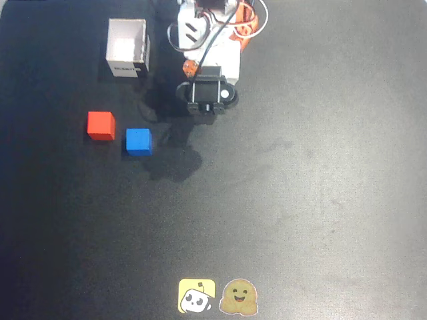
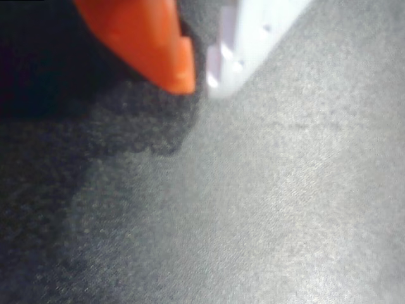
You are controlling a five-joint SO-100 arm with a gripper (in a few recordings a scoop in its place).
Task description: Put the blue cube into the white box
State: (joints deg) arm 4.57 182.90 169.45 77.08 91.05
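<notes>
Where the dark mat (image 1: 320, 200) fills the overhead view, the items lie as follows. Blue cube (image 1: 139, 141): flat on the mat, left of centre, all faces free, nothing touching it. Red cube (image 1: 101, 125): just beside the blue one, to its left and slightly farther up the picture, a narrow strip of mat between them. White box (image 1: 127, 48): upright and open-topped at upper left, well apart from both cubes, its dark label on the side wall that faces them; its inside looks bare. Arm (image 1: 207, 40): white body with orange parts and looped cables at top centre, a black block at its lower end, right of the box and above-right of the blue cube, casting a shadow on the mat toward the cubes. Gripper (image 2: 199, 73): in the wrist view an orange finger (image 2: 145, 38) and a white finger (image 2: 253, 31) converge to a very narrow gap at the tips, nothing between them, hanging over bare grey mat. Two cartoon stickers (image 1: 217, 297): one yellow, one brown, side by side at the bottom edge, far from everything else.
</notes>
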